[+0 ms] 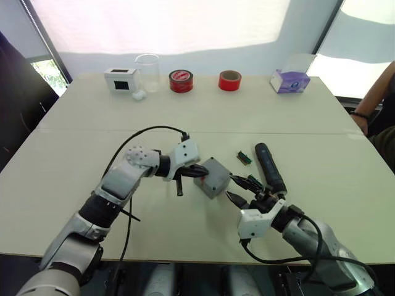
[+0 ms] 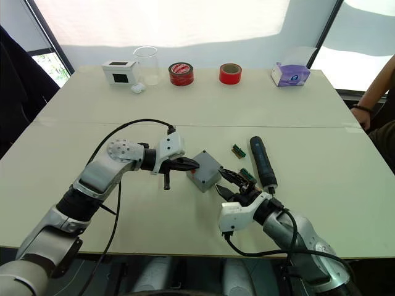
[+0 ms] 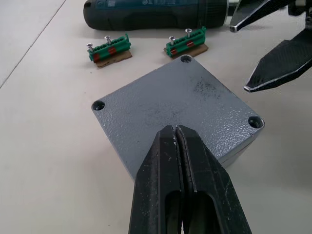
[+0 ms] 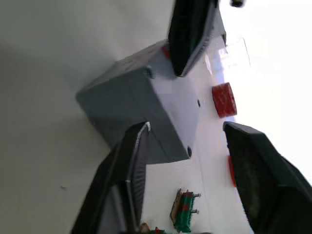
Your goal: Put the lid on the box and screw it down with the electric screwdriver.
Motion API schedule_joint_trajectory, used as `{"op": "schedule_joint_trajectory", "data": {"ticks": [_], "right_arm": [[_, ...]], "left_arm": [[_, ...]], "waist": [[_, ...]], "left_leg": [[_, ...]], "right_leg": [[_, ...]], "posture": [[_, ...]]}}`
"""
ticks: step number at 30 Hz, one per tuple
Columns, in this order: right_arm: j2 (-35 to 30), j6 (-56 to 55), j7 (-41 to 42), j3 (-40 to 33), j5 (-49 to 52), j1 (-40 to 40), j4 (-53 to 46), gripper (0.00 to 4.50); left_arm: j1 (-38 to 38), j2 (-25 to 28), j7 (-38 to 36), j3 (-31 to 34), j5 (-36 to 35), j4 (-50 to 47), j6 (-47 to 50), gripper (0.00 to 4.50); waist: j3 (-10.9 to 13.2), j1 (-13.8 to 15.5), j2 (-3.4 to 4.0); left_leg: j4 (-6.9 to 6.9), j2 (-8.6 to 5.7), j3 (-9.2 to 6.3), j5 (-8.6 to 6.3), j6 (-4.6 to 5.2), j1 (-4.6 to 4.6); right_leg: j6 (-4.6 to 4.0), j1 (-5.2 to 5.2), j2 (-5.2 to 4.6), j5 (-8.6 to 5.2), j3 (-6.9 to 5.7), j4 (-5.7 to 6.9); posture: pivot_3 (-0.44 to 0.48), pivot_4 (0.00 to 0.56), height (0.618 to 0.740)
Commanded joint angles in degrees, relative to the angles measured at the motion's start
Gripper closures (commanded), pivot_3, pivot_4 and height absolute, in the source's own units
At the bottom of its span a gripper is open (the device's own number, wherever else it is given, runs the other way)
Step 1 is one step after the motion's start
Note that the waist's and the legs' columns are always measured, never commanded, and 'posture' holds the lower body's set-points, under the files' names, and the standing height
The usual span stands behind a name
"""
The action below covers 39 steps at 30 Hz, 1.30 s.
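Box: small grey textured metal enclosure, lid seated, corner holes empty, at frame centre on the table. Left gripper pressed together at its edge; right gripper spread apart beside it. Electric screwdriver lay right of centre; two green screw strips between it and the box.

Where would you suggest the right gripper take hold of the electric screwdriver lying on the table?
Around the middle of its barrel, coming down from above. The electric screwdriver lies flat on the table, a long cylinder, so fingers across its width can close on both sides. The open right gripper is beside its near end; two green screw strips lie between it and the box.
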Motion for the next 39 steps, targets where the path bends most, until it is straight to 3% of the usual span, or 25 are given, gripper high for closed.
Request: {"op": "schedule_joint_trajectory", "data": {"ticks": [1,3,8,11,18,32,39], "right_arm": [[2.2,8.6,5.7,-2.5,13.4,0.5,-5.4,3.65],[2.5,13.0,8.2,-2.5,17.2,1.1,-6.7,4.44],[2.4,23.5,11.4,-2.3,22.6,0.5,-8.4,4.48],[1.6,32.5,13.4,-1.2,24.3,-1.3,-7.8,4.48],[0.6,38.4,14.7,2.4,23.4,-7.6,-5.8,4.48],[3.2,38.2,11.2,7.4,18.7,-17.3,2.1,4.48],[3.5,37.7,12.2,8.2,19.3,-17.5,2.3,4.48]], "left_arm": [[-1.6,-0.5,0.4,7.3,-6.4,0.5,6.9,4.5],[-2.7,-0.7,1.4,9.9,-8.0,1.0,9.0,4.5],[-4.8,-0.9,3.2,12.0,-7.6,4.9,8.6,4.5],[-6.2,-1.8,4.2,8.7,-3.5,10.1,4.4,4.5],[-5.4,-5.3,4.1,3.0,2.9,19.0,-2.6,4.5],[7.2,0.0,2.5,3.3,-1.7,-5.3,12.0,4.5],[8.9,-0.3,5.1,4.0,-1.6,-7.7,14.4,4.5]], "waist": [[0.1,-0.1,0.01],[0.1,0.0,0.01],[0.1,0.0,0.02],[0.1,0.0,0.02],[0.1,0.0,0.0],[0.2,0.0,0.09],[0.2,0.0,0.1]], "left_leg": [[0.0,0.0,-0.02,0.0,0.0,-0.07],[0.0,0.0,-0.03,0.0,0.0,-0.13],[0.0,-0.01,-0.08,0.0,0.0,-0.18],[0.0,-0.01,-0.09,0.0,0.0,-0.18],[0.0,-0.03,-0.07,0.0,-0.01,-0.24],[-0.1,-0.01,-0.03,-0.01,-0.05,-0.29],[-0.12,-0.02,-0.03,-0.02,-0.06,-0.29]], "right_leg": [[0.01,-0.08,0.0,0.0,-0.02,0.01],[0.01,-0.16,0.01,0.0,-0.04,0.01],[0.01,-0.19,0.0,0.01,-0.1,0.0],[0.01,-0.2,0.0,0.01,-0.1,0.0],[0.01,-0.28,-0.01,0.01,-0.1,-0.02],[-0.03,-0.42,-0.1,0.0,-0.04,-0.01],[-0.03,-0.42,-0.16,0.0,-0.05,-0.03]], "posture": [[0.0,0.15,0.74],[0.0,0.15,0.74],[0.0,0.15,0.74],[0.0,0.15,0.74],[0.0,0.15,0.74],[0.0,0.15,0.74],[0.0,0.15,0.74]]}}
